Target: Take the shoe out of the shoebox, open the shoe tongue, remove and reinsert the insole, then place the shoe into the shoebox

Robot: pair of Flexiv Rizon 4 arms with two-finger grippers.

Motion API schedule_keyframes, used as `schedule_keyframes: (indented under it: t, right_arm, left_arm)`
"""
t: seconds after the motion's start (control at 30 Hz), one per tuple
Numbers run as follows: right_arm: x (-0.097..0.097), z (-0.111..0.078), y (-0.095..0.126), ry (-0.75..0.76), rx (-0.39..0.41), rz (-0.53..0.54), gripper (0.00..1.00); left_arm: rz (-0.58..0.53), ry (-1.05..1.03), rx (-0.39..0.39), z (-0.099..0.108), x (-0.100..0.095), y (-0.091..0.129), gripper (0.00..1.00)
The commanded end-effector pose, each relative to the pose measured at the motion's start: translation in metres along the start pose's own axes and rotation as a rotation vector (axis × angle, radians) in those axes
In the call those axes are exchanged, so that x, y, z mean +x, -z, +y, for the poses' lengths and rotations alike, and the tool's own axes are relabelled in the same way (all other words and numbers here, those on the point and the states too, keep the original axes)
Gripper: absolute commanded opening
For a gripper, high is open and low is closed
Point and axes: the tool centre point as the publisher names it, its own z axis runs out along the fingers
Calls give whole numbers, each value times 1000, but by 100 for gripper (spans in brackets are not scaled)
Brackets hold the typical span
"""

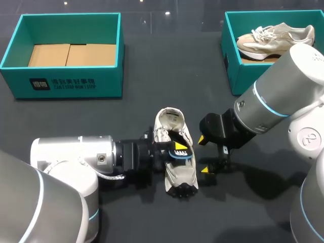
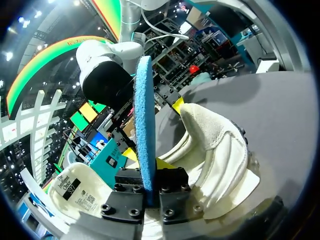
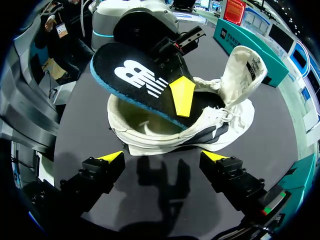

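Note:
A white shoe lies on the dark table between my two grippers, its tongue folded up and back. My left gripper comes in from the left and is shut on a black insole with a blue edge. One end of the insole is down in the shoe and the other is raised above it. The left wrist view shows the blue insole edge-on, clamped by the left gripper. My right gripper stands open just right of the shoe, with nothing between its fingers.
A teal shoebox with a cardboard floor stands at the back left. A second teal box at the back right holds another pale shoe. Bare dark table lies between the boxes and in front of the shoe.

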Motion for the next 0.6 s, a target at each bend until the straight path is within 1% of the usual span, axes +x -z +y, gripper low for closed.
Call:
schedule_keyframes:
  t: [0.03,0.1,0.27,0.43,0.6]
  right_arm:
    - [2,0,0,-1,3,-3,100]
    - [2,0,0,-1,3,-3,100]
    - [2,0,0,-1,3,-3,100]
    - [2,0,0,-1,3,-3,100]
    - [2,0,0,-1,3,-3,100]
  left_arm:
    - [-2,5,6,-9,1,6,19]
    - [-1,6,8,-13,0,7,20]
    - [10,3,16,-24,0,11,18]
    - [29,1,10,-30,1,13,25]
    - [34,2,4,-31,0,15,25]
